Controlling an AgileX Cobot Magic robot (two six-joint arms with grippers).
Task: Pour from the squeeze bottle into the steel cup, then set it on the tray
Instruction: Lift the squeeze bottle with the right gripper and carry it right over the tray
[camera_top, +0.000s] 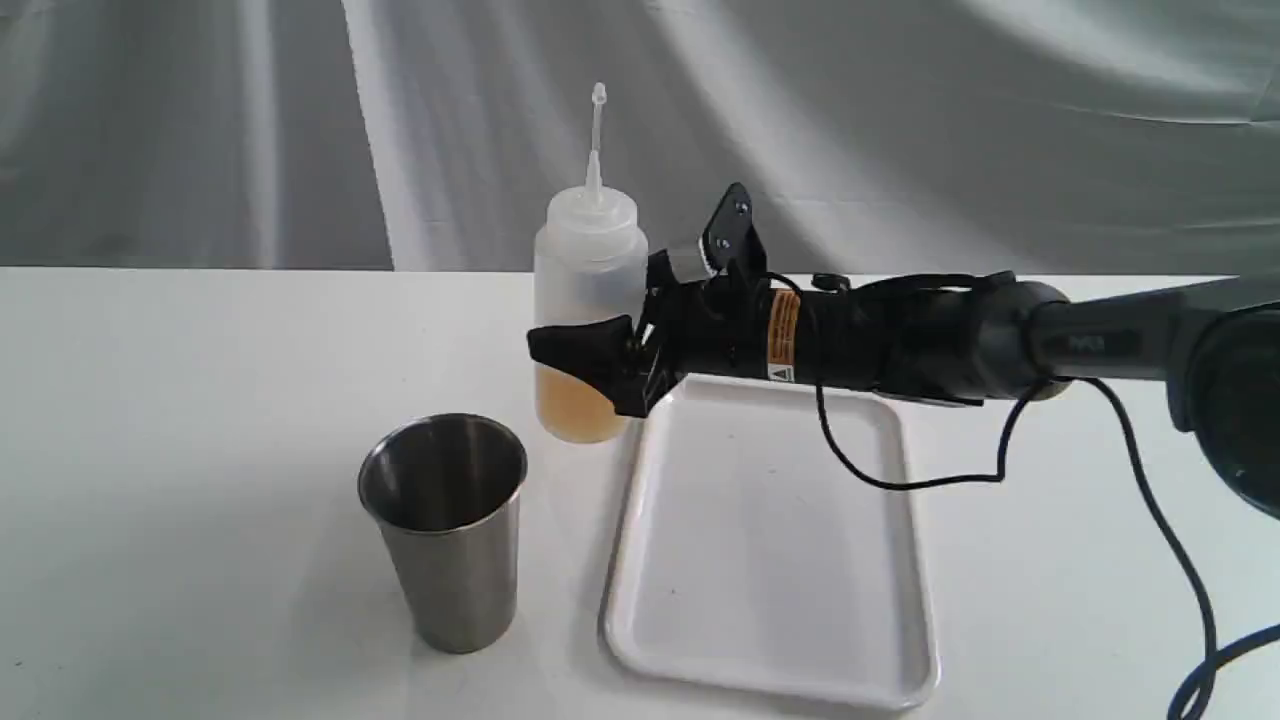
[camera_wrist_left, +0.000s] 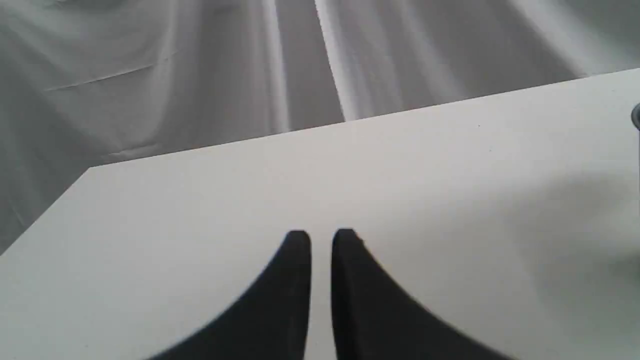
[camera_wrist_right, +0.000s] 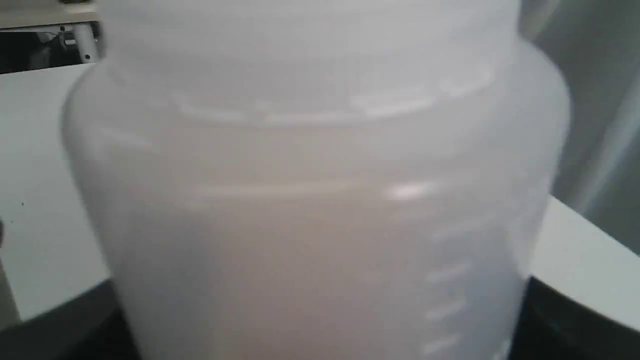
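Right now the squeeze bottle (camera_top: 588, 270) fills the right wrist view as a blur, and it hides the far finger. The right gripper (camera_top: 580, 350) reaches in level from the right and is clamped on the upright bottle, just off the tray's (camera_top: 770, 520) far-left corner. The steel cup (camera_top: 450, 530) stands near left. The left gripper (camera_wrist_left: 321, 240) has its fingers almost together over the table (camera_top: 180, 450).

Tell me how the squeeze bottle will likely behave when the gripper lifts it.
The squeeze bottle looks like thin translucent plastic, so its wall will probably give under the right gripper clamped around its middle. Amber liquid fills only its bottom part, so it is likely light and bottom-heavy. Tall and narrow, it could tip if nudged high.
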